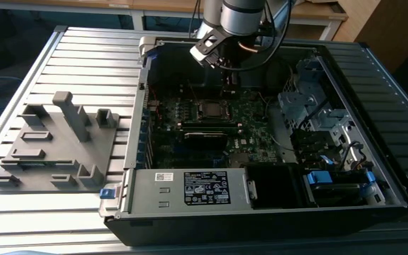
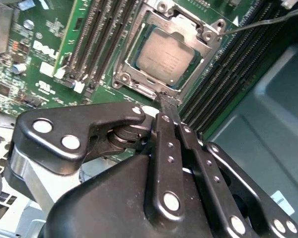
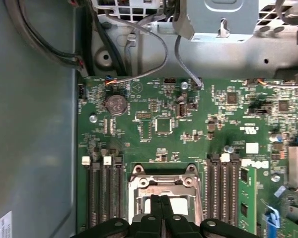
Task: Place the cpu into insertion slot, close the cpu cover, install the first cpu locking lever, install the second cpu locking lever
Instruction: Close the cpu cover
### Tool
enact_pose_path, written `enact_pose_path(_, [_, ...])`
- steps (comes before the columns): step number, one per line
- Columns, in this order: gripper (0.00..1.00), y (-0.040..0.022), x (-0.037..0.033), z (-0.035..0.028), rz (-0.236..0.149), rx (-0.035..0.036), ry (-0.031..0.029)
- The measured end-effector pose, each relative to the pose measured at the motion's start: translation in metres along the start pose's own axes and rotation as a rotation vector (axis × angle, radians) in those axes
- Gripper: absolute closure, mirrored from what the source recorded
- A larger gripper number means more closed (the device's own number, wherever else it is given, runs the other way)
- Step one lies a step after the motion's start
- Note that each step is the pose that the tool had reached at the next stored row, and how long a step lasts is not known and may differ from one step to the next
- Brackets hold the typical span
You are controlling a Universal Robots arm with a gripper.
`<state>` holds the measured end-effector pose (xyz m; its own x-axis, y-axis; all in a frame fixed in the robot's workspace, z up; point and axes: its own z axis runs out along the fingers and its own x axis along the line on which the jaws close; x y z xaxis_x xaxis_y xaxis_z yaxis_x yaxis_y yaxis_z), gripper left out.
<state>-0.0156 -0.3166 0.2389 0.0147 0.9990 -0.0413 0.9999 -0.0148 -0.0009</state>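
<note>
**The cpu point(image 2: 165, 55) seated, the hand point(image 2: 170, 105) at the socket edge**

The cpu lies flat in the insertion slot point(image 1: 209, 109), on the far half of the green motherboard point(image 3: 154, 124). The cpu cover point(image 2: 139, 87) is down around it, framing the metal top. The hand's fingers are pressed together, tips at the cover's edge. One thin locking lever point(image 2: 260, 23) angles out from a socket corner, above the memory slots point(image 2: 238, 64).

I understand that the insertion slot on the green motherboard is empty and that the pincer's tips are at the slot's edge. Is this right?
Not entirely. The insertion slot is not empty: the second wrist view shows the cpu lying in it, silver-grey top up. The rest stands: the pincer has its tips at the slot's edge on the green motherboard.
</note>
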Motion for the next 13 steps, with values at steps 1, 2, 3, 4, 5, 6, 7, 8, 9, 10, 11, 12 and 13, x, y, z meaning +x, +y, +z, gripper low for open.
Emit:
enact_pose_path(1, [0.90, -0.0001, -0.0004, 0.0000, 0.000, 0.0001, 0.0042])
enact_pose_path(2, [0.90, -0.0001, -0.0010, 0.0000, 0.000, 0.0001, 0.0062])
enact_pose_path(3, [0.90, -0.0002, -0.0015, 0.0001, 0.000, 0.0001, 0.0074])
enact_pose_path(4, [0.90, -0.0005, -0.0023, 0.0001, 0.000, 0.0001, 0.0092])
enact_pose_path(5, [0.90, -0.0010, -0.0031, 0.0002, 0.000, 0.0001, 0.0111])
enact_pose_path(6, [0.90, -0.0014, -0.0042, 0.0002, 0.000, 0.0000, 0.0133])
enact_pose_path(7, [0.90, -0.0017, -0.0054, 0.0003, 0.000, -0.0003, 0.0157])
enact_pose_path(8, [0.90, -0.0019, -0.0067, 0.0005, 0.000, -0.0007, 0.0173])
enact_pose_path(9, [0.90, -0.0022, -0.0080, 0.0008, 0.000, -0.0012, 0.0184])
enact_pose_path(10, [0.90, -0.0024, -0.0094, 0.0010, 0.000, -0.0016, 0.0192])
enact_pose_path(11, [0.90, -0.0026, -0.0105, 0.0012, 0.000, -0.0018, 0.0196])
enact_pose_path(12, [0.90, -0.0030, -0.0110, 0.0013, 0.000, -0.0018, 0.0197])
enact_pose_path(13, [0.90, -0.0034, -0.0113, 0.0014, 0.000, -0.0018, 0.0197])
